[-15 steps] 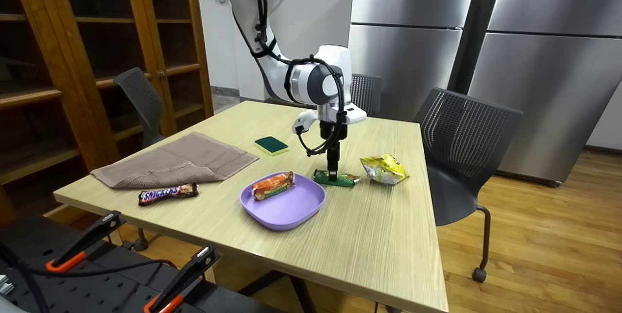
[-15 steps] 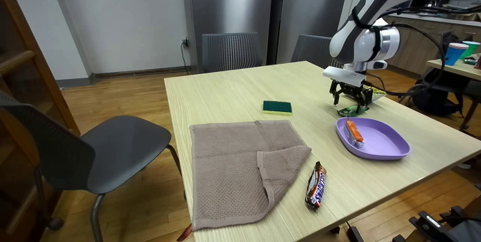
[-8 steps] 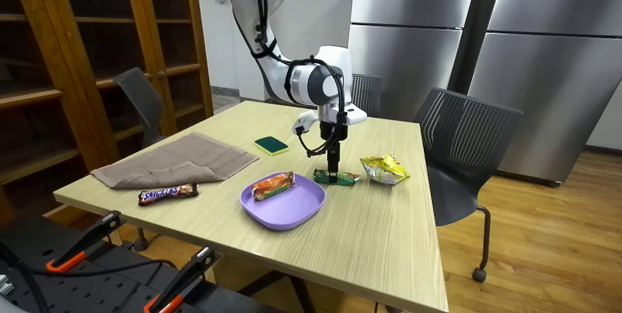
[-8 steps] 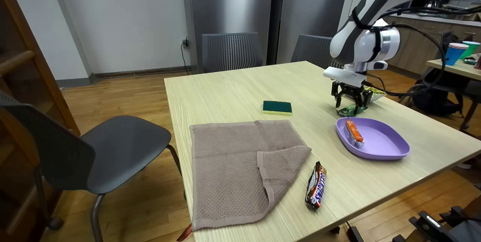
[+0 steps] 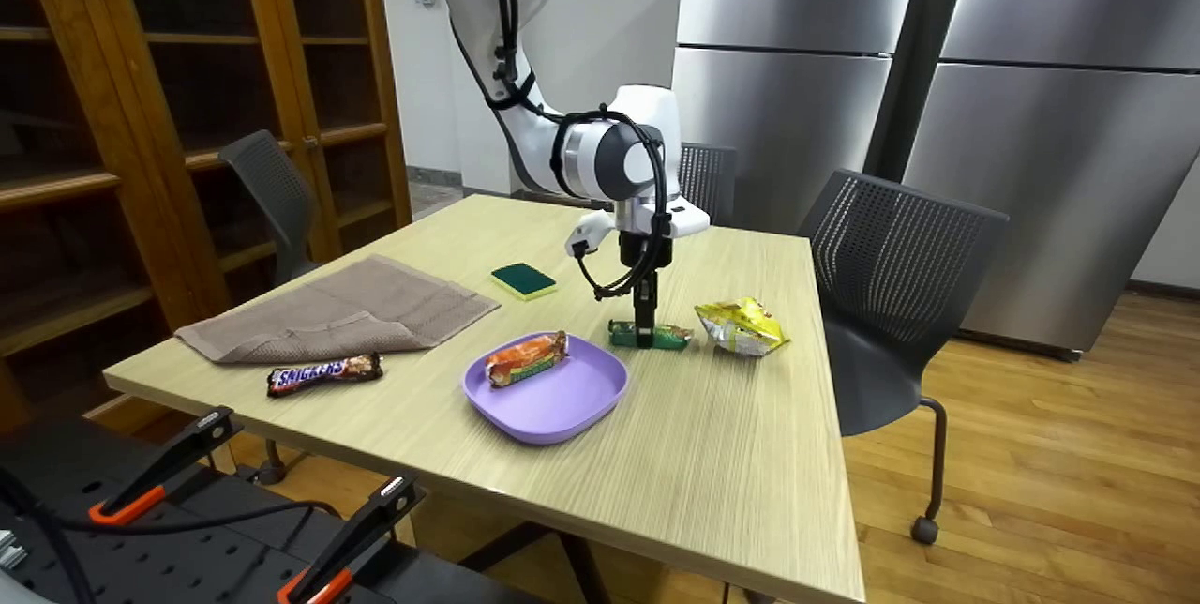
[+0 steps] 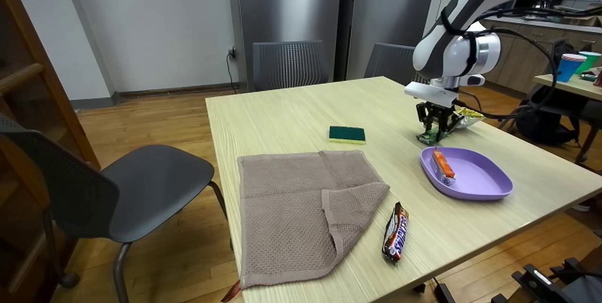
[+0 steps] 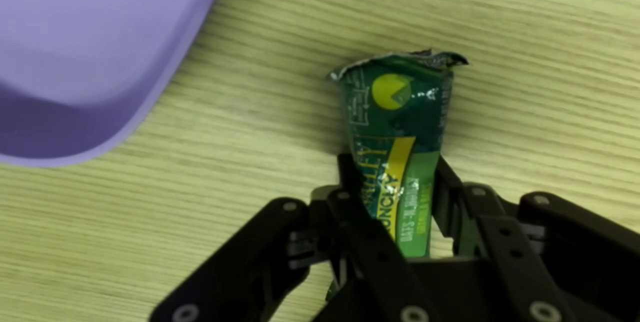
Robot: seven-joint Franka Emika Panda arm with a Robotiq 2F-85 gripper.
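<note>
A green-wrapped granola bar (image 7: 400, 97) lies on the table in the wrist view, its printed side up. My gripper (image 7: 395, 177) is shut across its middle, with a black pad touching each long side; the bar's near end is mostly hidden below the gripper. In both exterior views the gripper (image 5: 645, 339) points straight down at tabletop height, over the green bar (image 5: 671, 337). Close by is a purple plate (image 5: 553, 407) with an orange-wrapped bar (image 5: 527, 358) on its side; the plate's rim (image 7: 162, 79) shows at upper left in the wrist view.
A yellow crumpled snack bag (image 5: 742, 327) sits just past the green bar's far end. Elsewhere on the table are a green sponge (image 6: 346, 134), a brown towel (image 6: 282, 218) and a Snickers bar (image 6: 396, 232). Chairs (image 5: 886, 304) stand around the table edges.
The gripper's fingers have come together from wide apart onto the green bar. The bar has shifted slightly away from the plate, and the arm has hardly moved.
</note>
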